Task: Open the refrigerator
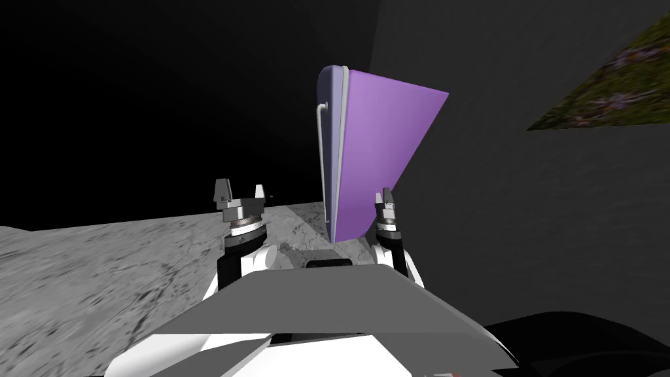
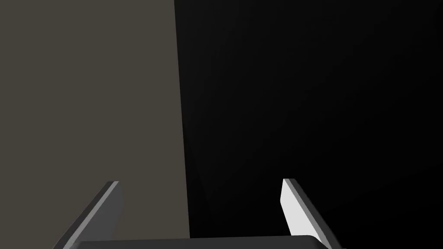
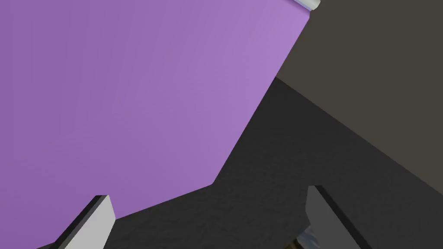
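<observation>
The refrigerator [image 1: 373, 150] is a tall purple box straight ahead, seen at a slant. Its pale lavender door [image 1: 330, 131] faces left and lies flat against the body, with a thin white handle [image 1: 320, 131] along its outer edge. My right gripper [image 1: 385, 196] is open, low beside the purple side wall [image 3: 130, 86], which the right wrist view shows close ahead of my right gripper [image 3: 210, 216]. My left gripper [image 1: 241, 191] stands open with nothing in it, to the left of the door and level with the lower part of the handle; the left wrist view shows my left gripper [image 2: 199, 212] with its fingers wide apart.
A dark grey wall [image 1: 523, 196] rises right behind the refrigerator on the right, with a green-brown picture [image 1: 608, 78] high on it. Grey marbled floor [image 1: 98, 275] spreads to the left. Beyond its edge is a black area [image 1: 131, 98].
</observation>
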Robot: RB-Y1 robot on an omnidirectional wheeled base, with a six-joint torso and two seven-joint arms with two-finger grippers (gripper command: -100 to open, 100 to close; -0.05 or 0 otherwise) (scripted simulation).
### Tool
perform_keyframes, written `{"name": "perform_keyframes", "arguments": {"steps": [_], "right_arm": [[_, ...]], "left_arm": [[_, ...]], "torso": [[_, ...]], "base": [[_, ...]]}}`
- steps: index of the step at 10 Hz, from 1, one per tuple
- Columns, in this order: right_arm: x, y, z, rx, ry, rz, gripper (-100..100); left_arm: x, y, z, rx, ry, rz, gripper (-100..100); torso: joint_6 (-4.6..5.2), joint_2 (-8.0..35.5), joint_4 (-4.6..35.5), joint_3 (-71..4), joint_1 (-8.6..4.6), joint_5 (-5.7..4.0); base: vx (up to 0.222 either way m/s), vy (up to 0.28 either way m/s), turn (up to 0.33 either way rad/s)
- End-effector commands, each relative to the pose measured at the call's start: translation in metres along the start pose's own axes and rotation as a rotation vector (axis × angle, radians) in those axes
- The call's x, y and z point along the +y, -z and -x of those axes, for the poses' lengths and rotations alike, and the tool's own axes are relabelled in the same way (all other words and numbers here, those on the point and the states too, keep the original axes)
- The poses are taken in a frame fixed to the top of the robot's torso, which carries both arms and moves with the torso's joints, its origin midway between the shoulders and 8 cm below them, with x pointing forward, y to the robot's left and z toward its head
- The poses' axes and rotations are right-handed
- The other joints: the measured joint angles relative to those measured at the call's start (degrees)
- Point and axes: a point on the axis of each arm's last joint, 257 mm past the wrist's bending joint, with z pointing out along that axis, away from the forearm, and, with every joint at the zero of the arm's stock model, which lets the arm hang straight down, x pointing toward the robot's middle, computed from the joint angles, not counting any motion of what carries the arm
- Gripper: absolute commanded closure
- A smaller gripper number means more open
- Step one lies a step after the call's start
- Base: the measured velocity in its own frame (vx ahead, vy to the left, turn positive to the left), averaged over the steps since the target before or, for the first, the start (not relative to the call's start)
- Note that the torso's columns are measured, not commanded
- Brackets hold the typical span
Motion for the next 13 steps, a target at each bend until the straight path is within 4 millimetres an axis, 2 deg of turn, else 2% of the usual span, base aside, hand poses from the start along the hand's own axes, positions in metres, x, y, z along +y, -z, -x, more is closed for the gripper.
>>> {"name": "perform_keyframes", "arguments": {"steps": [1, 9, 10, 11, 13], "right_arm": [[0.0, 0.0, 0.0, 0.0, 0.0, 0.0, 0], [0.0, 0.0, 0.0, 0.0, 0.0, 0.0, 0], [-0.005, 0.003, -0.002, 0.04, 0.035, -0.01, -100], [-0.01, 0.005, -0.004, 0.072, 0.067, -0.021, -100], [-0.025, 0.013, -0.004, 0.138, 0.152, -0.058, -100]], "left_arm": [[0.0, 0.0, 0.0, 0.0, 0.0, 0.0, 0], [0.0, 0.0, 0.0, 0.0, 0.0, 0.0, 0], [0.0, 0.0, 0.0, 0.0, 0.0, 0.0, 0], [0.0, 0.0, 0.0, 0.0, 0.0, 0.0, 0], [0.0, 0.0, 0.0, 0.0, 0.0, 0.0, 0]], "torso": [[0.0, 2.3, 2.3, -4.7, 0.0, 0.0], [0.0, 35.4, 35.4, -70.7, 0.0, 0.0], [0.0, 39.6, 39.6, -79.2, 0.0, 0.0], [0.0, 41.5, 41.5, -83.1, 0.01, 0.0], [0.0, 42.2, 42.2, -84.5, 0.04, 0.01]], "base": [[0.0, 0.0, 0.0], [0.0, 0.0, 0.0], [0.007, 0.008, 0.006], [0.004, 0.017, 0.009], [0.005, 0.029, 0.01]]}}
